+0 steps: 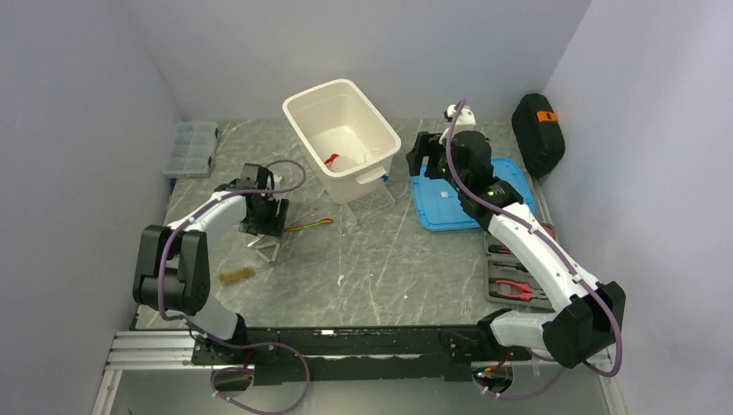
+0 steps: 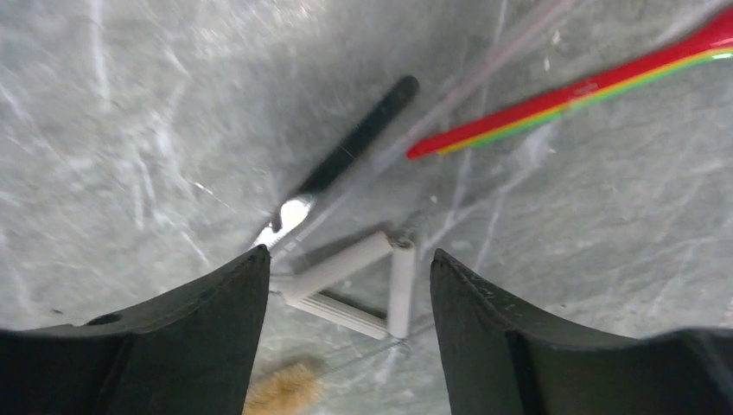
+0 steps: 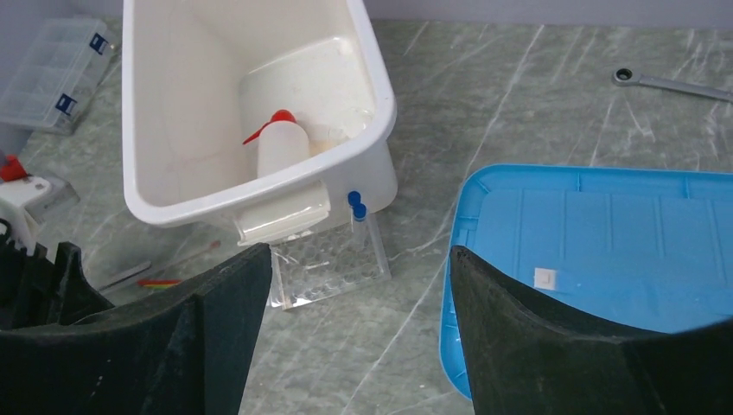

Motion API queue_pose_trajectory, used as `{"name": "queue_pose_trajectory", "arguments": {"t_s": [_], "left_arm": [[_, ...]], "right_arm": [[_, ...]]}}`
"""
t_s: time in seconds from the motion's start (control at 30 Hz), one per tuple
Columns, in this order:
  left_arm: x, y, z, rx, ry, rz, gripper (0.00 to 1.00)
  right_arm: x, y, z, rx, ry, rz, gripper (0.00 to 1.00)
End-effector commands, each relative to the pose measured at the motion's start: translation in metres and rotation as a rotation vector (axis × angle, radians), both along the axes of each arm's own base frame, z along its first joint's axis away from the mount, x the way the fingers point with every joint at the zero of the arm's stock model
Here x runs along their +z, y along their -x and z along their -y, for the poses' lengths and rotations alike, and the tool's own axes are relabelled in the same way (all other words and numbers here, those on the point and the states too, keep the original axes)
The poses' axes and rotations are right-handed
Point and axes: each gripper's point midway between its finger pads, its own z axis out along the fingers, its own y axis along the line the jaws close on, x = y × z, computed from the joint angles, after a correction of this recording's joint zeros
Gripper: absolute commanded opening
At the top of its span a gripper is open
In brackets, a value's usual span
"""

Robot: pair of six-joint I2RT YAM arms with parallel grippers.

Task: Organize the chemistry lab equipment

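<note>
White plastic makes up the tub (image 1: pixel 342 137) at the back of the counter (image 1: pixel 380 268), and the squeeze bottle (image 3: pixel 282 149) lies inside it on the floor, its red nozzle pointing away from the near wall. Against that near wall, under the tub's handle, stands the clear rack (image 3: pixel 330 261), with two blue-capped vials (image 3: pixel 355 204) upright in the corner closest to the tub.

On the left arm's side of the tub and nearer the arm bases lie the loose pieces. The triangle (image 2: pixel 356 290) of white tubes on wire is flat on the counter. Beside it are a metal spatula with a black handle, a red stick (image 2: pixel 570 97) edged in green and yellow, and a clear rod crossing between them. Nearer still is the bristly brush (image 1: pixel 235 276).

The left jaws hang spread wide right above the triangle, one finger on either side of it, holding nothing.

On the tub's other side a blue lid (image 3: pixel 605 233) lies flat with a small white square (image 3: pixel 544 277) on it. The right jaws hover between tub and lid, facing the rack, wide apart and holding nothing.

A clear compartment box (image 1: pixel 190 149) sits well off the tub's far left, and a wrench (image 3: pixel 666 82) lies beyond the lid.
</note>
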Motion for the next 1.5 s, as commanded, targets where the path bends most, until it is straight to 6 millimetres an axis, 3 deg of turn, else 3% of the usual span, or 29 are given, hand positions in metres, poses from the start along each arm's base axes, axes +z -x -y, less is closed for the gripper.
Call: {"name": "queue_pose_trajectory", "arguments": {"t_s": [0.0,0.17,0.3,0.57,0.8,1.07,1.4,1.47], "left_arm": [[0.008,0.011,0.018,0.09,0.068,0.027,0.68],[-0.003,0.025,0.023,0.113,0.09,-0.027,0.6],[-0.008,0.029,0.026,0.118,0.096,-0.051,0.49],[-0.008,0.037,0.03,0.111,0.067,-0.039,0.48],[-0.021,0.044,0.031,0.085,0.047,-0.12,0.46],[-0.027,0.049,0.026,0.07,-0.035,-0.146,0.31],[-0.028,0.049,0.03,0.039,-0.059,-0.154,0.0],[-0.023,0.045,0.03,0.03,-0.077,-0.124,0.0]], "right_arm": [[0.03,-0.001,-0.002,0.028,-0.086,0.092,0.77],[0.025,-0.003,-0.004,0.042,-0.096,0.077,0.77],[0.026,-0.002,-0.002,0.038,-0.099,0.081,0.77],[0.025,-0.003,0.0,0.031,-0.106,0.079,0.78],[0.025,0.002,-0.004,0.056,-0.115,0.072,0.78],[0.029,0.005,-0.001,0.047,-0.121,0.084,0.78],[0.029,0.007,0.002,0.035,-0.123,0.083,0.78],[0.03,0.009,0.003,0.034,-0.129,0.091,0.78]]}}
